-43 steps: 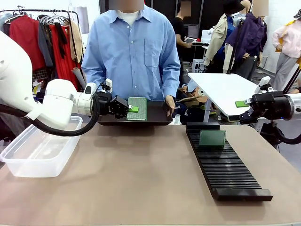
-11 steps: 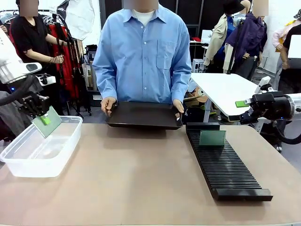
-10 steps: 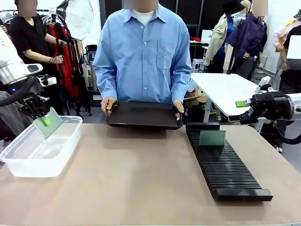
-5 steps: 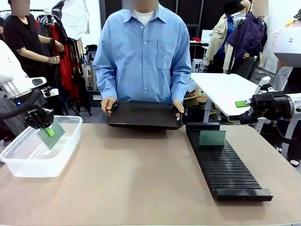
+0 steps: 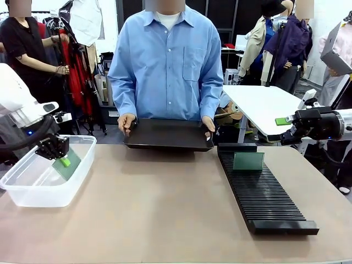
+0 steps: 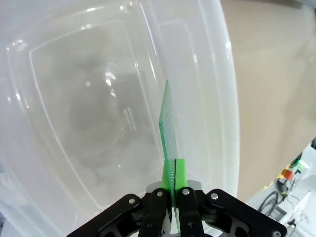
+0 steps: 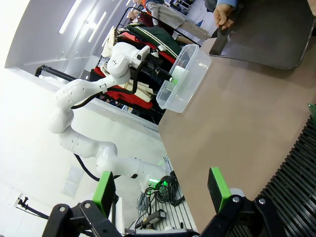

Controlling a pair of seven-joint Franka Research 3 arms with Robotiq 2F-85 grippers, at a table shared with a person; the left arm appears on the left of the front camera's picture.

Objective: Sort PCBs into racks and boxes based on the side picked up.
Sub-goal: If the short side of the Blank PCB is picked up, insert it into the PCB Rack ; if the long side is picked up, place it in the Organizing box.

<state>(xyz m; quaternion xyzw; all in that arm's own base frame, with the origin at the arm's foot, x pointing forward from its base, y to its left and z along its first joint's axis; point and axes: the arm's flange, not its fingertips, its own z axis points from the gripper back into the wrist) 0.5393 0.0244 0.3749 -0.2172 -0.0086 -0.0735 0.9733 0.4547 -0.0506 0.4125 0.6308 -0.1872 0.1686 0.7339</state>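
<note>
Now the left gripper [image 6: 174, 190] is pinching a thin green dotted circuit board [image 6: 169, 129] edge-down inside the clear plastic tub [image 5: 30, 192], while the right gripper [image 7: 163, 190] is gaping empty.

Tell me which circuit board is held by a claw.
The board inside the clear tub, clamped by the left claw; the other board stands free in the black rack.

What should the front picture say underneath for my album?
Left gripper lowers a green PCB into the clear box.
</note>
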